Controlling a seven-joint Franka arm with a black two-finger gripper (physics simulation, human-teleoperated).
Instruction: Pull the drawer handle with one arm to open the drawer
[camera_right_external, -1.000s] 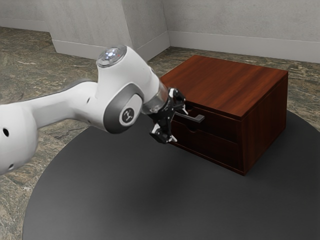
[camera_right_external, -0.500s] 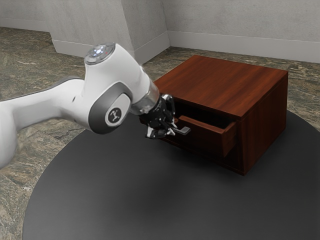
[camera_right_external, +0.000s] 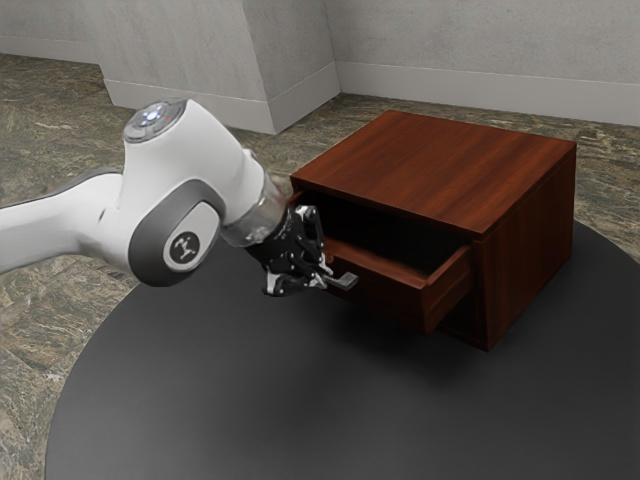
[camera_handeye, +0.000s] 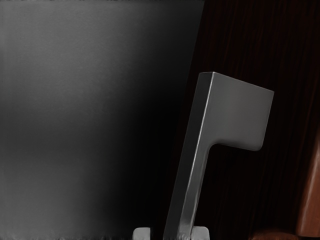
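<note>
Currently pincer (camera_right_external: 320, 279) clamps the handle (camera_right_external: 346, 281); top drawer (camera_right_external: 395, 287) sticks partway out of cabinet (camera_right_external: 440, 165), contents hidden; bare table (camera_right_external: 250, 400) ahead.

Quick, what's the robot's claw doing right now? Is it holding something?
Gripper: closed, holding the drawer handle.

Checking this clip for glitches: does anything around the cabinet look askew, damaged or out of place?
Nothing stands out. The drawer sits partway out of the wooden cabinet, level and straight, with the pincer shut on its grey handle. The cabinet stands flat on the dark round mat.
</note>
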